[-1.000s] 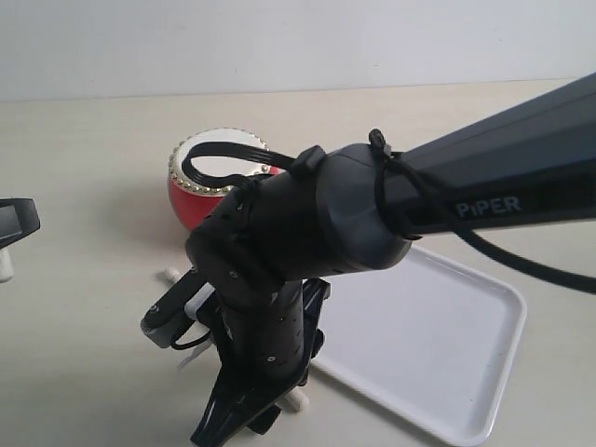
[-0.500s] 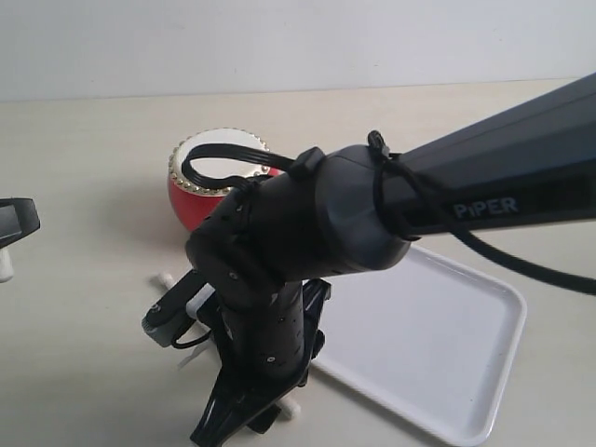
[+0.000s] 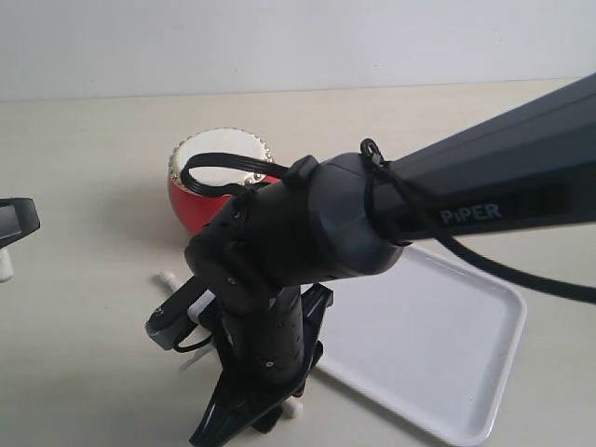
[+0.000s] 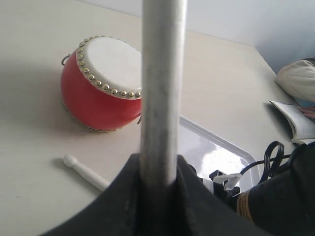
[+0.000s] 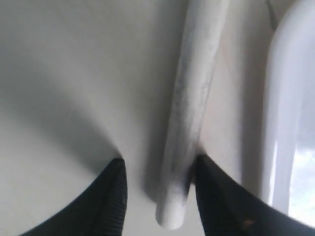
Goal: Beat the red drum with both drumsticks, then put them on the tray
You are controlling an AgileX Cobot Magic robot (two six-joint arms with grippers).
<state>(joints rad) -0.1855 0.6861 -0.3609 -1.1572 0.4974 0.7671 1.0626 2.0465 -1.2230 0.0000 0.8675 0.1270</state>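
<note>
Red barrel-shaped drum [image 3: 191,209] with a cream head and gold studs stands on the pale tabletop [image 3: 84,140] left of centre in the exterior view. The shallow white glossy plastic tray [image 3: 447,354] lies at lower right, near the drum but apart from it. The black right arm [image 3: 484,186] reaches in from the right edge, passes above the tray and bends steeply down at the wrist, so the right gripper [image 3: 237,414] points at the tabletop at lower centre. Its fingers [image 5: 113,196] stand apart astride a pale wooden drumstick [image 5: 192,108] lying flat just beside the tray rim; the stick touches one finger, with a gap to the other. The left gripper [image 4: 160,172], at the far left edge of the exterior view, is clamped on the second pale drumstick [image 4: 162,73], which juts straight out from between its fingers. Against a second ago, the right arm's wrist has sunk slightly and moved left, uncovering more of the drum head.
</note>
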